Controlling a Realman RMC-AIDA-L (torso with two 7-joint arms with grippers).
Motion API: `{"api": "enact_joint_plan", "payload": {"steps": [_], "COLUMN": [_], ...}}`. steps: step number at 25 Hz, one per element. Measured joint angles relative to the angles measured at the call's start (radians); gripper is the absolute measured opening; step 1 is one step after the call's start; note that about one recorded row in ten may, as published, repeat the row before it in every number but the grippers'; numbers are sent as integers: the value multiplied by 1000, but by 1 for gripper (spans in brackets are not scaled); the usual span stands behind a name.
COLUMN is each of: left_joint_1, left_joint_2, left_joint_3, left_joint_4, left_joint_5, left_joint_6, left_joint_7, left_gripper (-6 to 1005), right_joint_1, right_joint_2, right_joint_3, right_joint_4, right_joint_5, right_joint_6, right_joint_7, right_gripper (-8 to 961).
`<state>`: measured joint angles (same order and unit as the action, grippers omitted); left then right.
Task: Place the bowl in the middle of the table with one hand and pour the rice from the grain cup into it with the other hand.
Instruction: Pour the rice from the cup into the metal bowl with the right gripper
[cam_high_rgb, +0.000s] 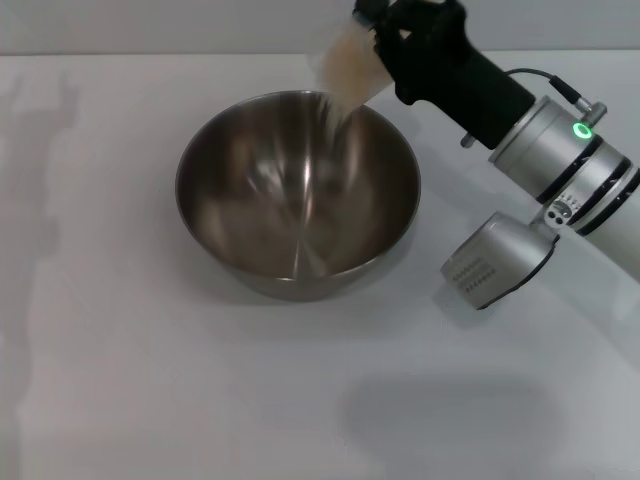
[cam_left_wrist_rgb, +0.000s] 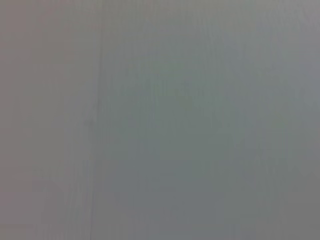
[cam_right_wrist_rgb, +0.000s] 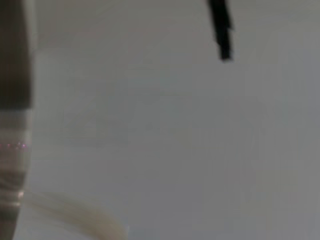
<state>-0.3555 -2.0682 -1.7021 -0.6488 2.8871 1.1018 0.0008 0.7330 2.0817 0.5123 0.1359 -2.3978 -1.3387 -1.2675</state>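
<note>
right gripper (cam_high_rgb: 385, 45) clamped on grain cup (cam_high_rgb: 350, 65), tipped over bowl's far rim | rice (cam_high_rgb: 335, 110) streaming down into steel bowl (cam_high_rgb: 297, 195) mid-table (cam_high_rgb: 150, 400) | left arm out of sight

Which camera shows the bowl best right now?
The head view: the whole bowl sits on the table, under the tilted cup in the right gripper. The left wrist view shows none; the right only a blurred edge.
</note>
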Motion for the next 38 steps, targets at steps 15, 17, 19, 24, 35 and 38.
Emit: {"api": "enact_joint_plan", "payload": {"steps": [15,17,19,24,35,38], "left_joint_1": [4,3,-1,-5,-8,-7], "left_joint_2": [5,5,5,5,8,7], "left_joint_3": [1,-1,-1,-2,-4,-3], "left_joint_4": [-6,-3,3,10,11,15], "left_joint_5": [0,0,0,0,0,0], "left_joint_6": [0,-2,-4,-7,-10,-10], "left_joint_7": [-1,-1,-1,-1,-1,-1], "left_gripper": [648,649,650,651,655,656], "right_joint_1": [89,97,104,114,94,58], "right_joint_2": [-25,-27,-27,-21,-8,-6], "right_joint_3": [-135,-147,-164,-194,-156,-113], "right_joint_4": [-55,-62,-74,-101,-79,-11], "right_joint_5": [-81,-81,-81,-81,5,119], "right_joint_6": [23,20,16,-13,-91,-144], "right_joint_7": [-179,-192,-204,-256,-221,-45], "right_gripper": [29,29,31,32,30,29]}}
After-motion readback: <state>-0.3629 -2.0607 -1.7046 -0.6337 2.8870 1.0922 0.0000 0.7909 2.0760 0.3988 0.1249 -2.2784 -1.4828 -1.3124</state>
